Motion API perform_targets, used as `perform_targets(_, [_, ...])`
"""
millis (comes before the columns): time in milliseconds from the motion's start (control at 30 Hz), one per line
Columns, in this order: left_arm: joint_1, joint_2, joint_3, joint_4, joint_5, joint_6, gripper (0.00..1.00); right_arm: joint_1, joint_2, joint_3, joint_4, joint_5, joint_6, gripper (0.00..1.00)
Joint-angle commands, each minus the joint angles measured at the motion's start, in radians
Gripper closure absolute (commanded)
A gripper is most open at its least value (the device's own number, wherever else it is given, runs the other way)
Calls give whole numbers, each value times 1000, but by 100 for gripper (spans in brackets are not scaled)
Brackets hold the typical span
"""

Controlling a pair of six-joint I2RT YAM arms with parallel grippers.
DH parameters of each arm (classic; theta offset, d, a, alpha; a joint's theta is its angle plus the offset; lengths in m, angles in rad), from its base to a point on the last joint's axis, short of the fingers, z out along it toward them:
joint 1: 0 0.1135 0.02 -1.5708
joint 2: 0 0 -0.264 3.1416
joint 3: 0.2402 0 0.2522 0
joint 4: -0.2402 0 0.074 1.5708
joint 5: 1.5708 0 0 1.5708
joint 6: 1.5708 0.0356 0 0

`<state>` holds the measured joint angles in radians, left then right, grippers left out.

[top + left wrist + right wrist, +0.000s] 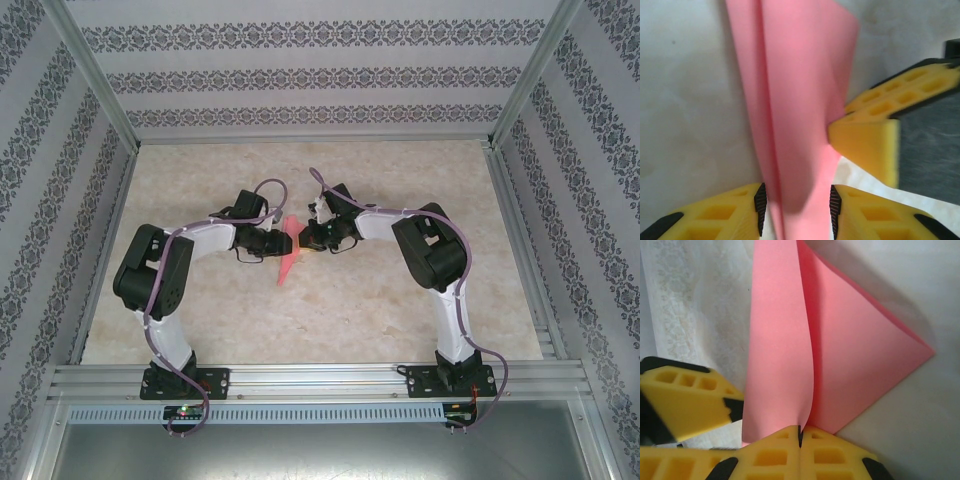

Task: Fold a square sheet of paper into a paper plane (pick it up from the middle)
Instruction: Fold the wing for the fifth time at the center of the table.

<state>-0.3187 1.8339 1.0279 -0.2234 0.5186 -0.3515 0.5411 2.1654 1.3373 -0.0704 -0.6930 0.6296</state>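
One pale marbled table (400,310) lies under the left arm (165,265) and right arm (430,245), which meet over its middle. The salmon-pink paper plane (287,256) sits between them, its point aimed near. The right gripper (800,432) is closed tight, pinching the plane's edge, while the left gripper (797,202) stands partly open, the plane's ridge passing loosely between its fingers (740,210).

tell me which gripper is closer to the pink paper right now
Right. The right gripper is shut on an edge of the pink paper, pinching it. The left gripper has its jaws open on either side of the paper, straddling it without gripping.
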Motion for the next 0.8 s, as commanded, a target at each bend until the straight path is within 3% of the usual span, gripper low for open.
perform_targets(0, [13, 19, 38, -60, -21, 43, 58, 17, -1, 15, -1, 10, -1, 95])
perform_targets(767, [58, 78, 35, -29, 110, 38, 65, 25, 15, 67, -12, 3, -9, 96])
